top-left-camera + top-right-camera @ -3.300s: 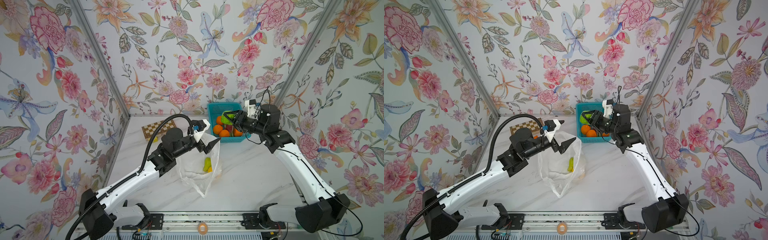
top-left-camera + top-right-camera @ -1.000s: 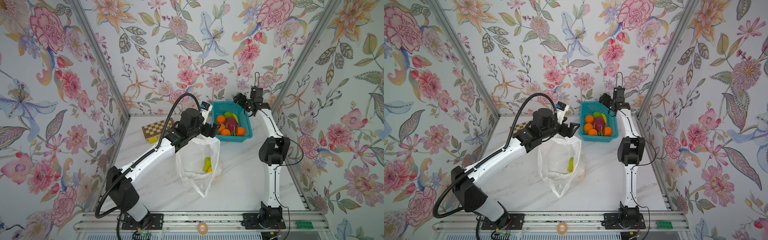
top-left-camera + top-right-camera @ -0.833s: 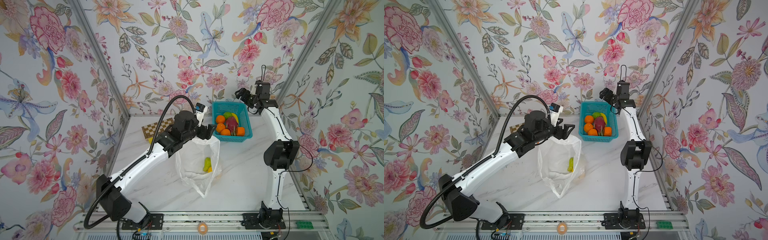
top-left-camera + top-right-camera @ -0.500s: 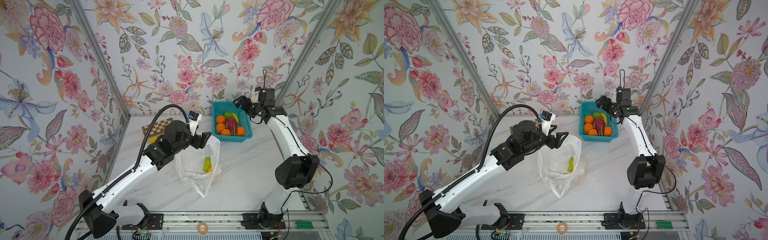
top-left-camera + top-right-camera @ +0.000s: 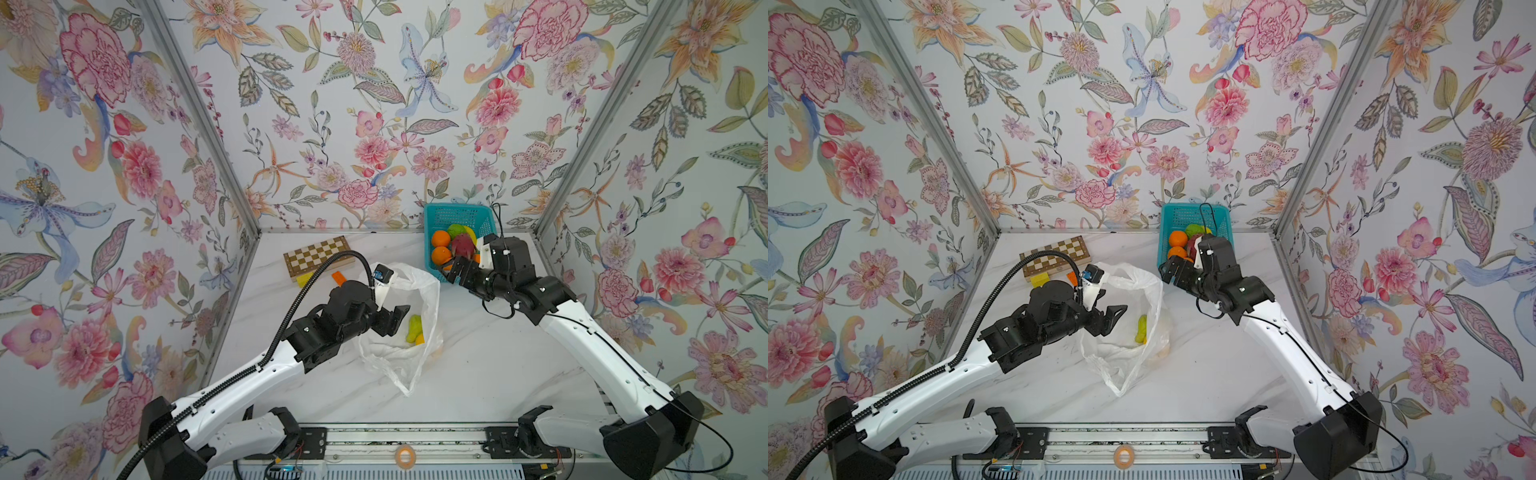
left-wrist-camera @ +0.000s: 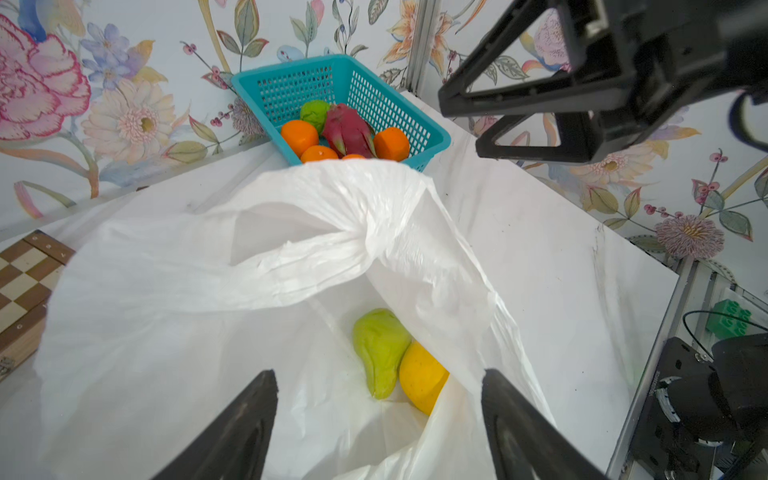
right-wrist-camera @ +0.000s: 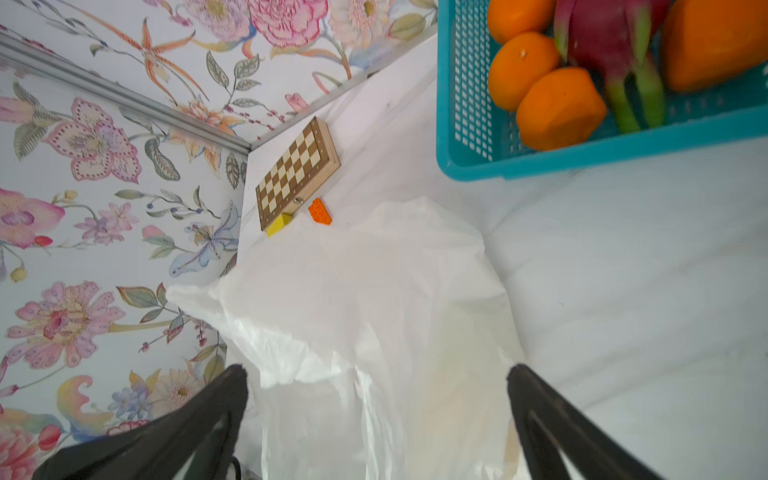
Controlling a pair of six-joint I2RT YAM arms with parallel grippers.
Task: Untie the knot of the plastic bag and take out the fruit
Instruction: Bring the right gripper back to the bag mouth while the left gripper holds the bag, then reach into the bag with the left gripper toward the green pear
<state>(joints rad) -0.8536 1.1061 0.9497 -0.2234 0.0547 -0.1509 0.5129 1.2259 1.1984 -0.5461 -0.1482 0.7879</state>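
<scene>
- Floral-papered walls (image 5: 374, 104) close in a white marble bench (image 5: 498, 374), with a chessboard (image 5: 320, 255) at the back left and a teal basket (image 5: 457, 214) at the back right.
- Half a second ago the right arm stretched up toward the back wall above the basket. It has since folded back, and the right gripper (image 5: 459, 270) now hovers well above the basket's near edge, just beside the plastic bag (image 5: 399, 361).
- The left gripper (image 5: 395, 322) has drawn back from the bag's far rim and now hangs over the open mouth.
- The bag has not shifted. It lies mid-bench with its mouth gaping upward and toward the rail.
- The left gripper's jaws stand apart with nothing clamped. In the left wrist view a green fruit (image 6: 380, 349) and a yellow fruit (image 6: 422, 382) lie touching inside the bag, just beyond its fingertips.
- The right gripper's jaws are spread wide and empty, with the bag's white plastic below them in the right wrist view.
- Oranges (image 6: 299, 135) and a dragon fruit (image 6: 347, 129) rest in the basket, beyond the bag's far rim.
</scene>
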